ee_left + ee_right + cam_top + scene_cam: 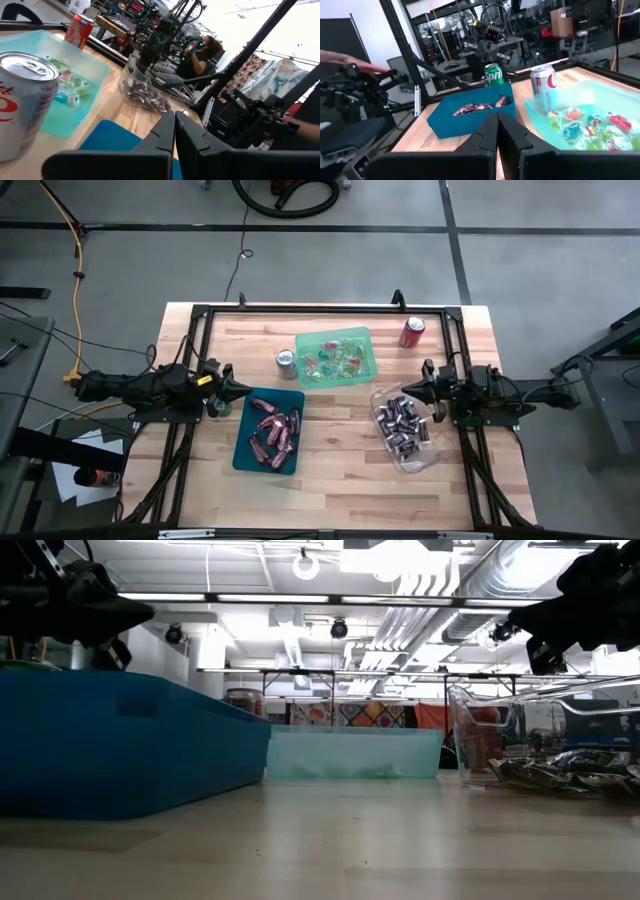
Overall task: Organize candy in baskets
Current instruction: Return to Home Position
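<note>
The candy [275,428] lies sorted in the baskets [247,458], so the left gripper [240,389] at nine o'clock and the right gripper [408,388] at three o'clock seem merely parked, fingers together, empty.

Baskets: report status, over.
Left gripper and right gripper shut, empty, raised. Pinkish-red wrapped bars in dark teal plastic bin, small green and red pieces in light green bin, dark brown bars in clear bin. No candy loose.
</note>
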Controlling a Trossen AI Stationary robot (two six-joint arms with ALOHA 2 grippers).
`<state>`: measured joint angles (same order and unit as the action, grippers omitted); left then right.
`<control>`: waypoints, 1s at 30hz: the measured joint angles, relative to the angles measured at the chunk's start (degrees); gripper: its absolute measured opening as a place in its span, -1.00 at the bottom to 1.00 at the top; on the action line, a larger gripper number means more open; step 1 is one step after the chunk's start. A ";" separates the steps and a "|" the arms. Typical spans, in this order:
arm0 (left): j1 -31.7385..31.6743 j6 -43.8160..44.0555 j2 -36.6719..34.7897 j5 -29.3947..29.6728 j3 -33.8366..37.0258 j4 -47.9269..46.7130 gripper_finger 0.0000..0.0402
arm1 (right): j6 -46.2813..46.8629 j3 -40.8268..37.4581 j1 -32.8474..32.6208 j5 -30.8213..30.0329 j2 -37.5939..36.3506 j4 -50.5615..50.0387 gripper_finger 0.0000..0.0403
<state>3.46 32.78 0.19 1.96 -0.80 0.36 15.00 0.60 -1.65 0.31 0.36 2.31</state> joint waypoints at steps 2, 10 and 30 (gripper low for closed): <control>0.00 -0.01 -0.01 0.00 0.00 0.04 -1.00 | 0.00 -0.02 0.00 0.01 0.09 -0.07 -1.00; 0.00 0.00 -0.01 0.00 0.00 0.03 -1.00 | 0.00 -0.02 0.00 0.03 0.07 -0.20 -1.00; 0.02 -29.54 0.78 -1.38 0.00 -0.20 -1.00 | -0.01 -0.07 0.00 0.12 0.07 -0.48 -1.00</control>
<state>3.49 3.24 0.97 0.58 -0.80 0.16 14.99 0.54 -1.65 0.43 0.43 1.83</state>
